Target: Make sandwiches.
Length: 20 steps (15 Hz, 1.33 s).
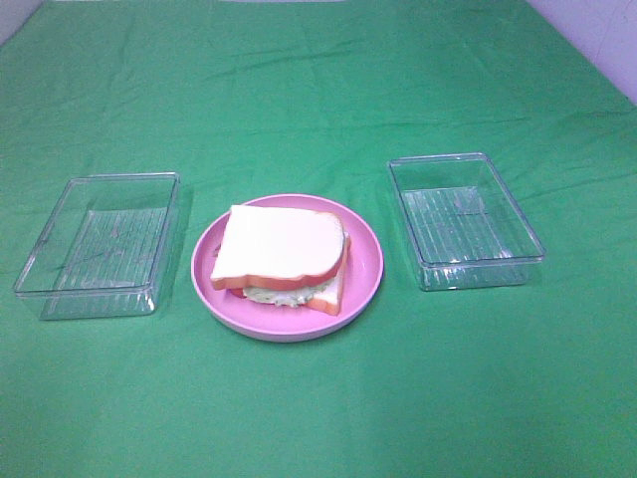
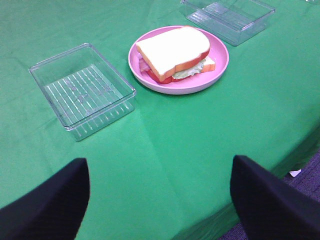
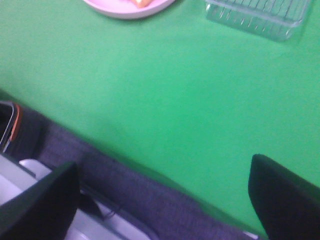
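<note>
The sandwich (image 1: 284, 257) is a stack with white bread slices, orange-brown crust, pale green lettuce and a reddish layer showing at its edge. It lies on the round pink plate (image 1: 368, 261) at the middle of the green table. It also shows in the left wrist view (image 2: 174, 52). Neither gripper shows in the exterior high view. My left gripper (image 2: 159, 200) is open and empty, well back from the plate near the table's front edge. My right gripper (image 3: 167, 200) is open and empty over the table's front edge, with the plate's rim (image 3: 125, 11) far from it.
Two clear rectangular plastic trays flank the plate, one left (image 1: 100, 244) and one right (image 1: 463, 219); both hold nothing. The green cloth (image 1: 318, 398) covers the table. Past the table's edge the right wrist view shows grey floor (image 3: 135, 195) and equipment.
</note>
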Available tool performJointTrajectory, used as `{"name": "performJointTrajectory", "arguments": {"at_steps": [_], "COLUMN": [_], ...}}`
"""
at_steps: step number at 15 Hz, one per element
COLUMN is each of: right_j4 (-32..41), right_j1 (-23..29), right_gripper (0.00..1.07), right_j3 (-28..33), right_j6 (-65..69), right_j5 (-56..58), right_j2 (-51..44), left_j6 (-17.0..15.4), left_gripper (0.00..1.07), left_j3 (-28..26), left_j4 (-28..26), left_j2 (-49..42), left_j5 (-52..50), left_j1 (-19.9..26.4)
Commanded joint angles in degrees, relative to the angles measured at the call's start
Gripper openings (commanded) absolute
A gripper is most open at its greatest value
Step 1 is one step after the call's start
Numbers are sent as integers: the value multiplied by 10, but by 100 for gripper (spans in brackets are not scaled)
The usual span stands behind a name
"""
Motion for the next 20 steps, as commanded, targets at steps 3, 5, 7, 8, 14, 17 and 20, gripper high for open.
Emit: {"name": "performJointTrajectory", "arguments": {"at_steps": [3, 5, 7, 8, 14, 17, 20], "right_j4": [-57, -66, -87, -98, -120, -119, -118], "right_j1": [0, 0, 0, 0, 0, -9, -101], "right_gripper": [85, 85, 85, 85, 85, 85, 85], "right_j3": [6, 6, 6, 6, 7, 7, 7], "right_j6": [9, 18, 41, 52, 89, 89, 89], "right_j5": [-6, -7, -8, -8, -9, -9, -9], "right_j2": [-168, -190, -190, -190, -190, -190, -190], "left_j6": [2, 2, 2, 2, 2, 1, 1], "left_gripper": [75, 75, 75, 75, 75, 75, 75], "left_j3": [2, 2, 2, 2, 2, 2, 2], "left_j4": [-2, -2, -2, -2, -2, -2, -2], "left_j2": [-13, -13, -13, -13, -13, -13, -13], "left_j5": [-5, -5, -5, -5, -5, -5, -5], "left_j1": [-2, -2, -2, -2, -2, 80, 203]}}
